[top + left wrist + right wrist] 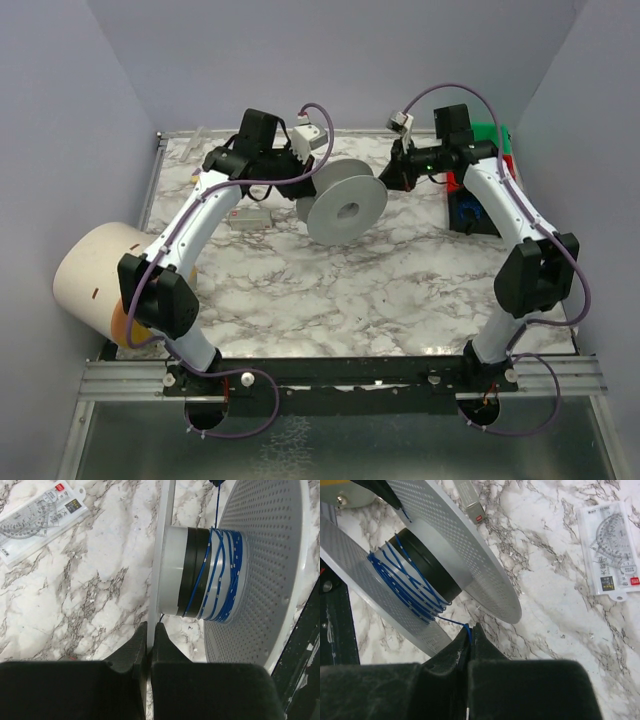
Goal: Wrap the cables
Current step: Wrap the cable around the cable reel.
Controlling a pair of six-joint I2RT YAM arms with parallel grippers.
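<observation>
A grey spool (345,205) with perforated flanges is held on edge above the marble table. Thin blue cable (225,575) is wound in several turns over its pale hub beside a black band. My left gripper (150,627) is shut on the rim of the thin flange (165,530); in the top view it sits at the spool's left (303,168). My right gripper (470,630) is shut on the blue cable (410,587), which runs taut from the hub to its fingertips. In the top view it hangs at the spool's right (388,180).
A clear pack with a protractor and ruler (250,217) lies on the table left of the spool. A big cream roll (95,275) overhangs the table's left edge. Green, red and blue-black things (480,175) stand at the right back. Grey walls close in the table.
</observation>
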